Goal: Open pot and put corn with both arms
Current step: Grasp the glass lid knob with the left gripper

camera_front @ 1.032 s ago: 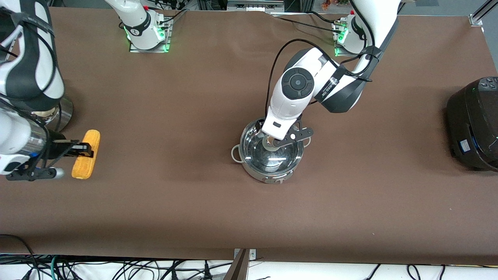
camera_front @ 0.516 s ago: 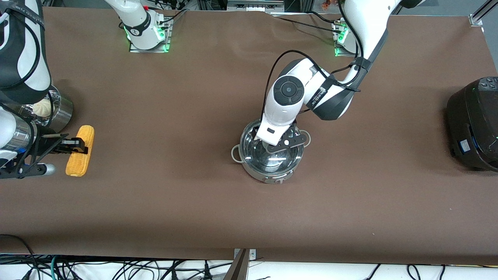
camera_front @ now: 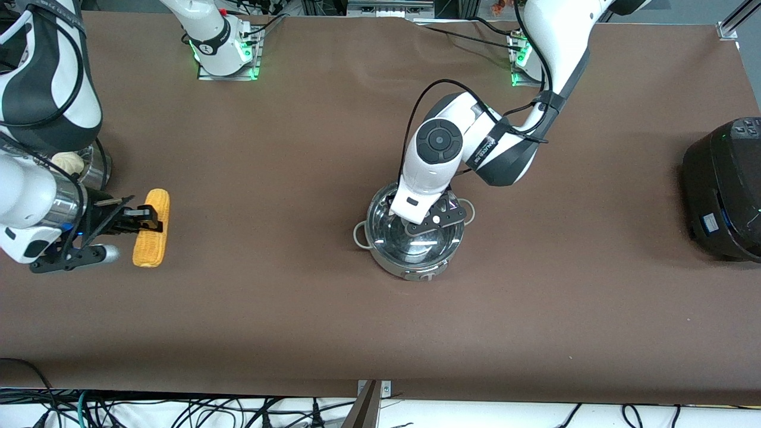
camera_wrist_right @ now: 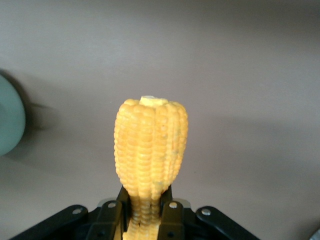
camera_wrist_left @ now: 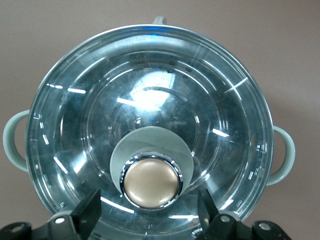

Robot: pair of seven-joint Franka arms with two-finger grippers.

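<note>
The shiny steel pot (camera_front: pixel 410 252) stands mid-table with its clear glass lid (camera_front: pixel 395 235) on. My left gripper (camera_front: pixel 418 224) hangs just above the lid and hides the knob in the front view. In the left wrist view the tan knob (camera_wrist_left: pixel 151 182) sits between my open fingers (camera_wrist_left: pixel 90 216), which do not touch it; the lid (camera_wrist_left: pixel 150 90) and a grey side handle (camera_wrist_left: pixel 282 155) show. My right gripper (camera_front: pixel 144 226) is shut on the yellow corn (camera_front: pixel 152 236) near the right arm's end of the table. In the right wrist view the corn (camera_wrist_right: pixel 151 150) sticks out from the right gripper (camera_wrist_right: pixel 142 216).
A perforated steel steamer pot (camera_front: pixel 89 169) with a white bun (camera_front: pixel 66 161) stands beside my right arm. A big black cooker (camera_front: pixel 725 190) sits at the left arm's end of the table. Brown table (camera_front: pixel 267 178) lies between corn and pot.
My right gripper swung with the corn toward the table's end, then back toward the pot. My left gripper came down and closer over the lid's knob.
</note>
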